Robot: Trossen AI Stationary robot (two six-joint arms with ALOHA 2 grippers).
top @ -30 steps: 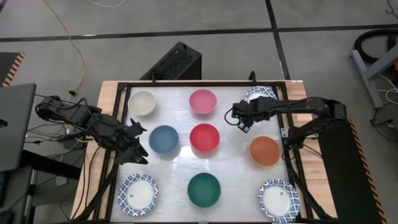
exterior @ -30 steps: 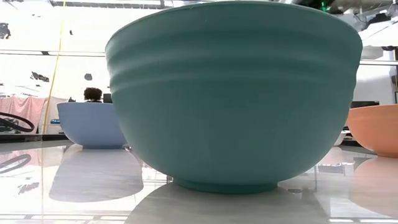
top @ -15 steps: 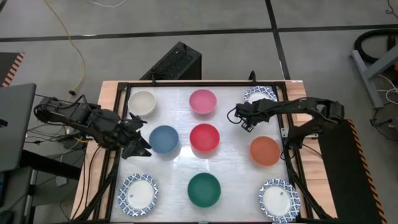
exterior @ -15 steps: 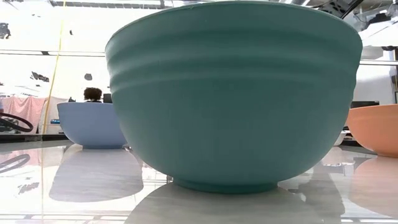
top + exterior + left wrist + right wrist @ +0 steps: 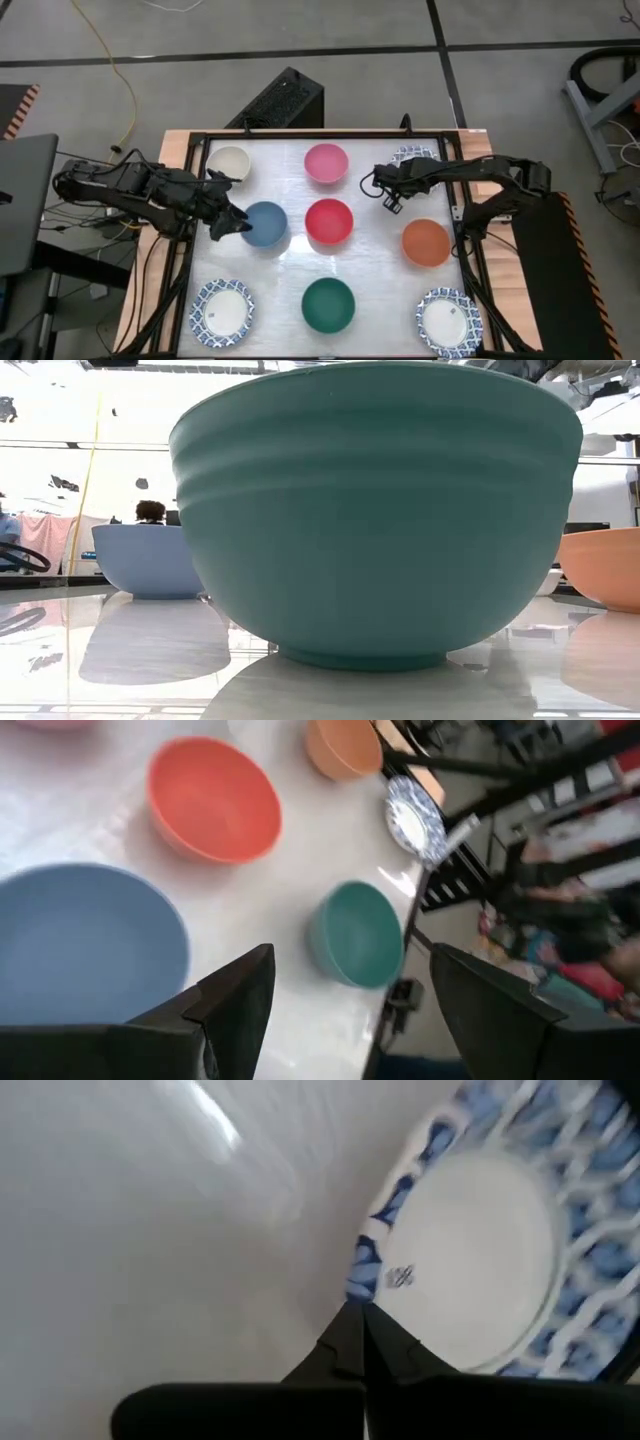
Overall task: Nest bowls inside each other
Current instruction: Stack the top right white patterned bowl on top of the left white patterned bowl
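Nine bowls stand upright on the white table. My right gripper (image 5: pixel 392 172) is shut in the air short of the far-right white bowl with the blue-patterned rim (image 5: pixel 415 153), which the arm mostly hides in the high view. My left gripper (image 5: pixel 236 222) hovers open at the left edge of the blue bowl (image 5: pixel 267 225), touching nothing. In its wrist view the blue bowl (image 5: pixel 85 940), the red bowl (image 5: pixel 213 798) and the green bowl (image 5: pixel 355 932) lie ahead of the fingers. The green bowl (image 5: pixel 375 510) fills the low view. My right gripper has its two fingertips (image 5: pixel 352 1325) closed together in the air, clear of the blue-patterned rim (image 5: pixel 362 1275) of the white bowl, on the side facing the table's middle. The fingers come steeply from above. The tips cover a bit of the rim in the wrist view. The bowl stands on the table.
Also on the table: a cream bowl (image 5: pixel 229 164), a pink bowl (image 5: pixel 326 162), an orange bowl (image 5: pixel 426 242), and two more blue-rimmed white bowls at near left (image 5: pixel 221 311) and near right (image 5: pixel 447 319). A black frame (image 5: pixel 195 200) borders the table.
My right gripper has sunk a little beside the far-right bowl and shut in the air. My left gripper has swung toward the table's right and far side, up to the blue bowl, turning as it went and staying open.
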